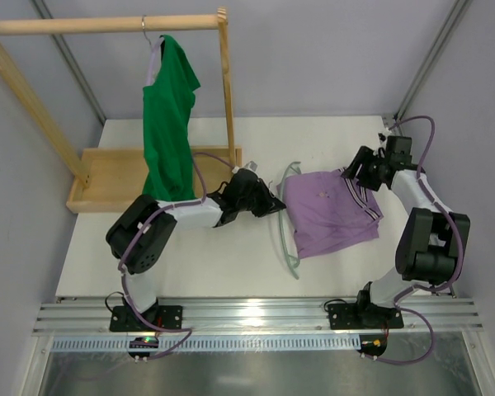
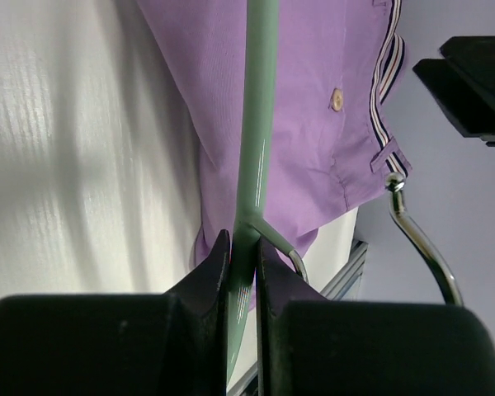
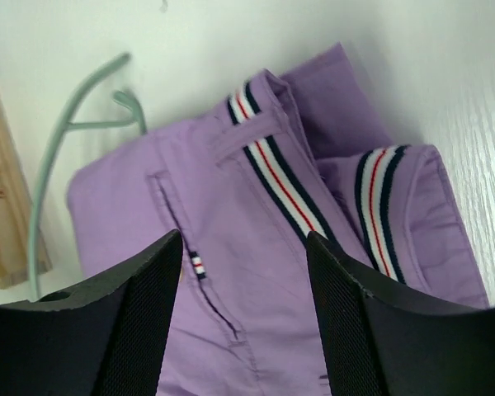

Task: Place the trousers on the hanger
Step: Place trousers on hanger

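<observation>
The lilac trousers point(image 1: 330, 213) lie folded on the white table, right of centre, striped waistband point(image 3: 280, 186) toward my right arm. The pale mint hanger point(image 1: 282, 239) lies along their left edge, its right part hidden by the fabric. My left gripper point(image 1: 274, 206) is shut on the hanger's thin bar point(image 2: 258, 124) near the neck, with the trousers point(image 2: 313, 99) just beyond and the hanger's metal hook point(image 2: 421, 239) to the right. My right gripper point(image 3: 243, 239) hangs open just above the trousers point(image 3: 256, 289), holding nothing; its fingers point(image 1: 352, 175) are at the waistband corner.
A wooden clothes rack point(image 1: 107, 25) stands at the back left on a wooden base point(image 1: 115, 177). A bright green top point(image 1: 169, 124) hangs from it, right behind my left arm. The table's near edge point(image 1: 256, 299) runs along the metal rail.
</observation>
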